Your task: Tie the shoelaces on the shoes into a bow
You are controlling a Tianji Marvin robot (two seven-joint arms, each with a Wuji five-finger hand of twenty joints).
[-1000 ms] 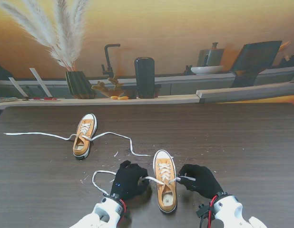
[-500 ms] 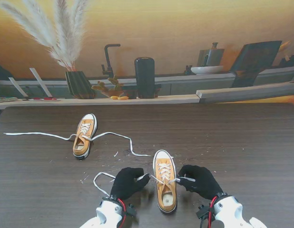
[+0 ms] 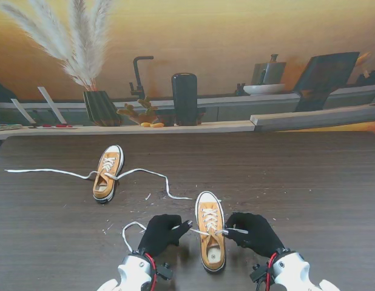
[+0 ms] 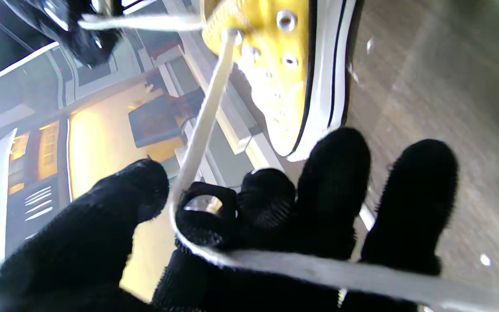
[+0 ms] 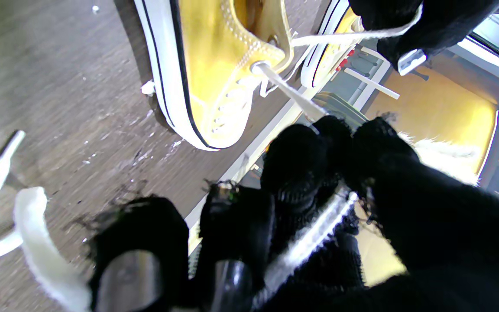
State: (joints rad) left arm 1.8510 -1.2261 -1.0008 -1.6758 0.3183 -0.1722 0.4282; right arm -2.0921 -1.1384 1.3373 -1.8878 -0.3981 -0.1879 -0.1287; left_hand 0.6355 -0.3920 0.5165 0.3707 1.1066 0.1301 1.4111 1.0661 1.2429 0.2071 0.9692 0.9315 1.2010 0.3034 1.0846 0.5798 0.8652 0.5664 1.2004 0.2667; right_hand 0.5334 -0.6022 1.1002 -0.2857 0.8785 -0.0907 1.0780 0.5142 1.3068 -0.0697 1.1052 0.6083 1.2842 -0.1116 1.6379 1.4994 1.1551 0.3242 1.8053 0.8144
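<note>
Laces are being drawn out to either side of the near shoe (image 3: 211, 229), which is sitting low in the middle of the frame on the desk (image 3: 309, 182). The left robot hand (image 3: 163, 233) is pinching the left lace (image 4: 202, 125) between thumb and fingers; the right robot hand (image 3: 253, 232) is gripping the right lace (image 5: 290, 93). No bow is showing yet, so this looks like the opening crossing step. Next, the two ends likely need crossing over the tongue under kept tension. The far shoe (image 3: 108, 173), at mid-left, is lying untied.

Left hand (image 3: 164, 234) rose, closing on its lace (image 3: 128, 230).
</note>
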